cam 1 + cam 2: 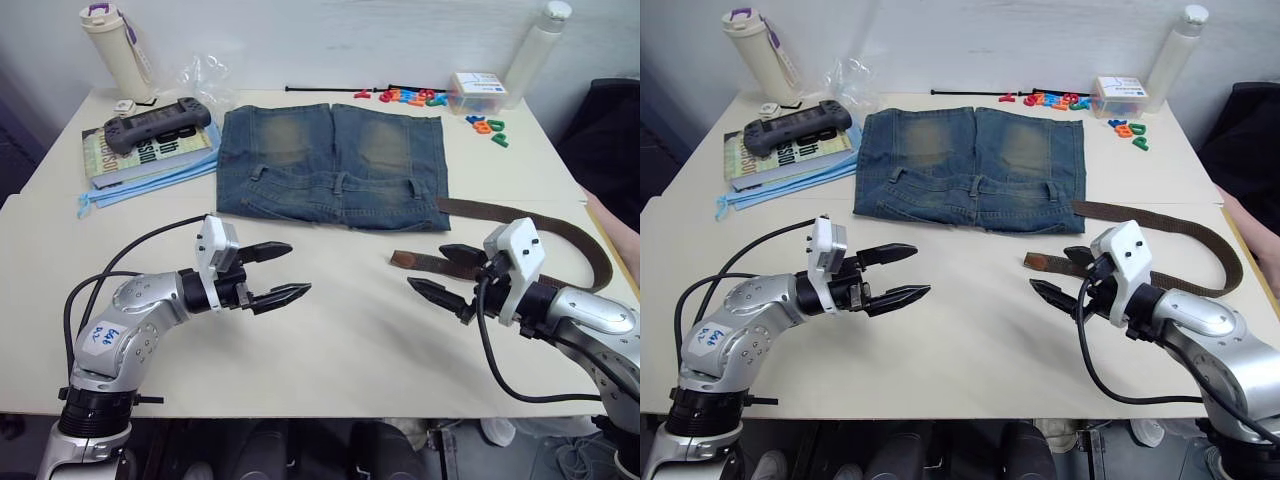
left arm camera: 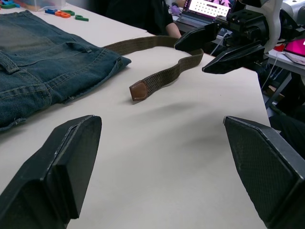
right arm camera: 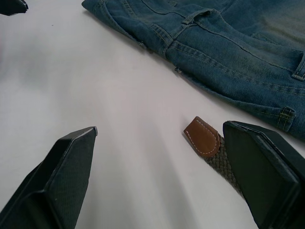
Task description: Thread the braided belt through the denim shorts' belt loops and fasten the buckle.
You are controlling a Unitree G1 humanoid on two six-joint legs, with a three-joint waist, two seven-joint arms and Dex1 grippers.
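Denim shorts (image 1: 333, 166) — flat on desk (image 1: 330, 340), waistband toward robot, legs pointing away; belt loops (image 1: 341, 184) visible along waistband, all unthreaded.

Braided belt (image 1: 560, 228) — on desk to right of shorts, curving from beside the waistband's right corner out round to the right and back; reddish-brown leather tip (image 3: 203, 137) lying free just below the waistband's right end, not touching the denim. Buckle not made out.

Right claw (image 1: 440, 274) — released, grasping nothing, hovering well above the desk near the leather tip; one finger (image 3: 267, 167) overlapping the woven strap behind the tip in view only, well above it.

Left claw (image 1: 278, 273) — released, empty, above bare desk below the waistband's left half, well apart from belt.

Clutter at far edge — books with a game controller (image 1: 158, 122), two bottles, plastic letters; none in the way.

Step in hand, as judged: taking up the belt tip. Best done by closing on the strap just behind the leather, leaving the tip projecting and flat for feeding — then aiming at the nearest right-hand loop. Left claw best used to pin the waistband beside that loop, so the denim stays put and the loop lifts open.
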